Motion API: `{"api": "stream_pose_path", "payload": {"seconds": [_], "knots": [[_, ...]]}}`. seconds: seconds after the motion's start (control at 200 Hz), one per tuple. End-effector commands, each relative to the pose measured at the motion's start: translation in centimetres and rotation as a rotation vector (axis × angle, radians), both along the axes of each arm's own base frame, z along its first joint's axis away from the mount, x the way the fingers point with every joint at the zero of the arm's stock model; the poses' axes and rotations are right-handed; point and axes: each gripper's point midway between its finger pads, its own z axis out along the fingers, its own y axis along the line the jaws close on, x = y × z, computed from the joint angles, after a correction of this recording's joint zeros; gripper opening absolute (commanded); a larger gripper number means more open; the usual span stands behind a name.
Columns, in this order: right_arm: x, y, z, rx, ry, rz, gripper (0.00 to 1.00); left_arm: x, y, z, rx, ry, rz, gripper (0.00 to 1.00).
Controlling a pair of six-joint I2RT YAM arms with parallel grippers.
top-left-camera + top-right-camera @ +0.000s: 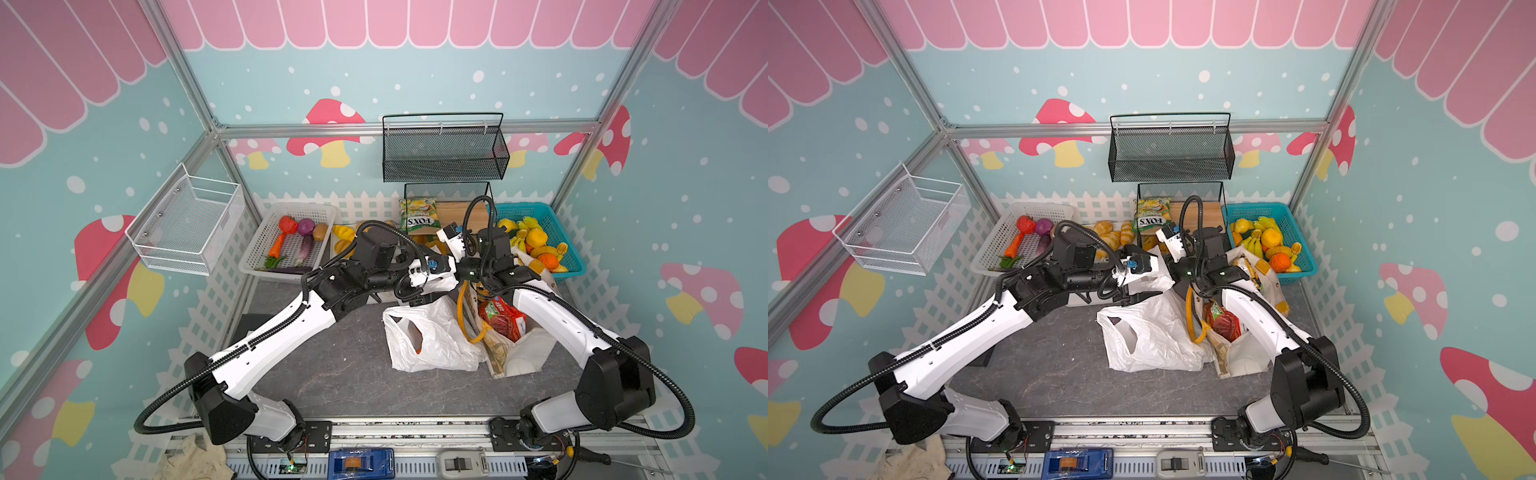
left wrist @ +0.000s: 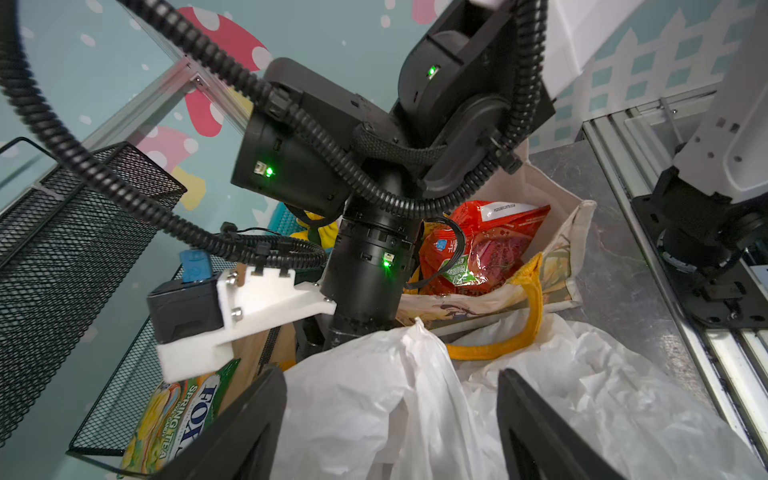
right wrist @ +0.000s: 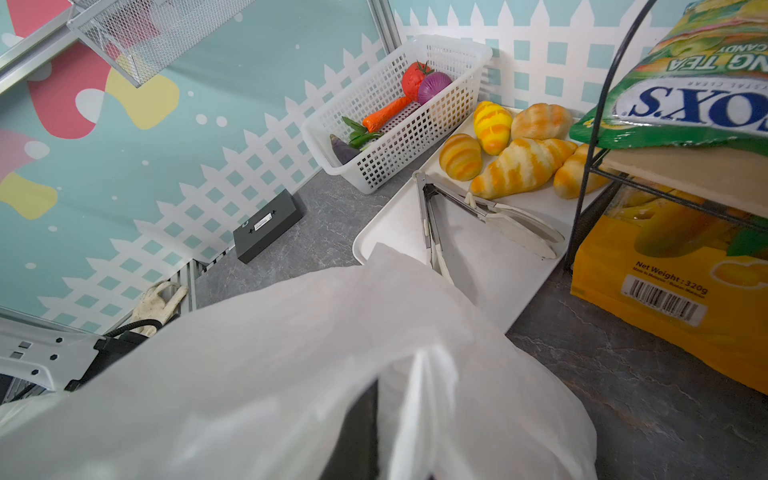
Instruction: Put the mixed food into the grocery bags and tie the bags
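Note:
The white plastic bag (image 1: 432, 336) (image 1: 1150, 336) lies mid-table, one end lifted toward the arms. My right gripper (image 3: 374, 436) is shut on that lifted plastic (image 3: 291, 353), which drapes over its fingers. My left gripper (image 2: 392, 382) (image 1: 428, 293) is open, its jaws wide apart on either side of the raised fold (image 2: 374, 395). To the right stands the off-white tote (image 1: 523, 353) (image 1: 1246, 357) with yellow handles, a red snack packet (image 1: 500, 318) (image 2: 486, 245) inside it. A carrot (image 3: 386, 112) and a purple onion (image 3: 434, 85) lie in the white basket (image 1: 266, 232).
Bread rolls (image 3: 519, 166) and tongs (image 3: 478, 208) lie on a white tray behind the bags. A black wire rack holds the FOX'S packet (image 1: 419, 218) above a yellow packet (image 3: 665, 270). A teal fruit basket (image 1: 565, 249) sits back right.

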Motion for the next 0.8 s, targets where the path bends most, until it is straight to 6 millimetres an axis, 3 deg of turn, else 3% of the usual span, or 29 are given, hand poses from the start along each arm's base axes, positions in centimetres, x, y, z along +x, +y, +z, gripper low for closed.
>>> {"api": "stream_pose_path", "payload": {"seconds": [0.0, 0.14, 0.255, 0.355, 0.465, 0.625, 0.796], "knots": [[-0.3, 0.1, -0.4, -0.007, -0.012, 0.014, 0.02, -1.0, -0.8, 0.0, 0.028, 0.006, -0.085, 0.76], [-0.2, 0.1, -0.6, -0.011, -0.007, 0.011, 0.02, 0.1, -1.6, -0.4, 0.032, 0.026, -0.067, 0.58], [0.1, 0.2, -0.4, -0.008, -0.010, 0.010, 0.02, 0.5, -1.7, -0.3, 0.018, 0.073, -0.028, 0.35], [0.6, 0.6, 0.2, 0.005, -0.012, 0.018, 0.02, 0.7, -1.0, 0.4, -0.019, 0.135, 0.045, 0.26], [1.3, 1.9, 1.2, 0.022, -0.019, 0.044, 0.04, 1.6, 0.8, 2.1, -0.144, 0.230, 0.232, 0.00], [2.8, 3.6, 2.5, 0.015, -0.020, 0.054, 0.24, 1.3, 4.4, 4.8, -0.335, 0.396, 0.435, 0.00], [4.4, 0.8, 5.4, -0.101, -0.112, -0.125, 0.47, 0.8, 6.7, 5.8, -0.468, 0.549, 0.555, 0.00]]}}
